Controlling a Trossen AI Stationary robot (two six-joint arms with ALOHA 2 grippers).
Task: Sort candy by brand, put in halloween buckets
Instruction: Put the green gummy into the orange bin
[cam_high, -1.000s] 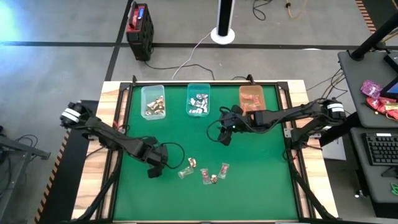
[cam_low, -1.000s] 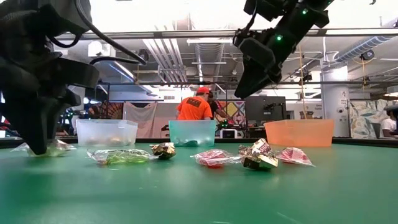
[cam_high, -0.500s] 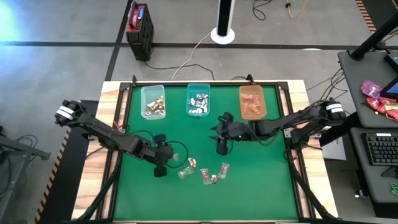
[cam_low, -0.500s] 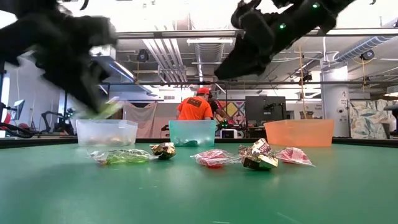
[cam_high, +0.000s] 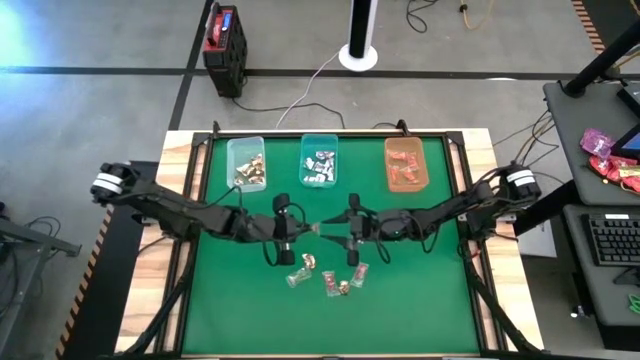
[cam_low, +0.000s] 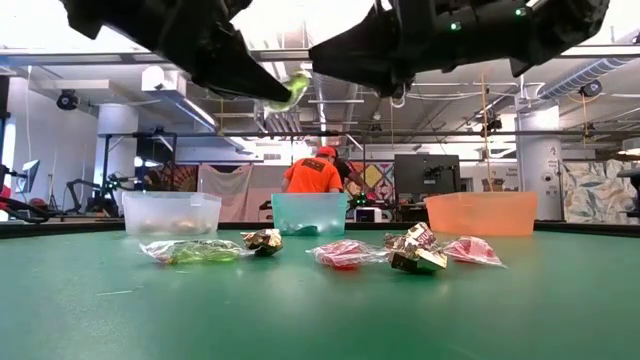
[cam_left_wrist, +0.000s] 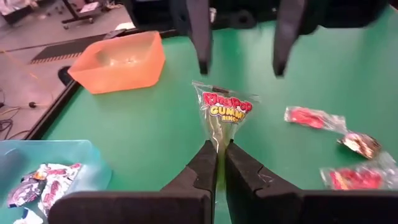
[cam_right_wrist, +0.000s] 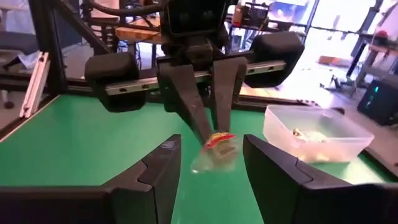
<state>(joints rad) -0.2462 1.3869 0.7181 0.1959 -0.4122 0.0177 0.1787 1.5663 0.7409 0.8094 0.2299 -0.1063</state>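
Note:
My left gripper is shut on a clear candy packet with a red and yellow print, held above the table's middle. My right gripper faces it, open; its fingers stand on either side of the packet's free end without touching. Several wrapped candies lie on the green mat nearer the front. The clear bin, the teal bin and the orange bin stand in a row at the far edge, each holding candy. My left gripper pinches the packet's narrow plain end between its two fingers. The fingers come from the table's left, slanting down. The packet sticks out ahead of the fingertips, printed end away from them, lifted clear of the mat.
Loose candies also show in the low view: a clear-green one, a gold one and red ones. A red-and-black box stands on the floor beyond the table. A person in orange stands in the room behind.
My left gripper has lifted the packet off the mat at the left and carried it up and toward the table's right, to the middle. My right gripper has moved from near the orange bin toward the table's left and near edge, and now faces the left gripper.

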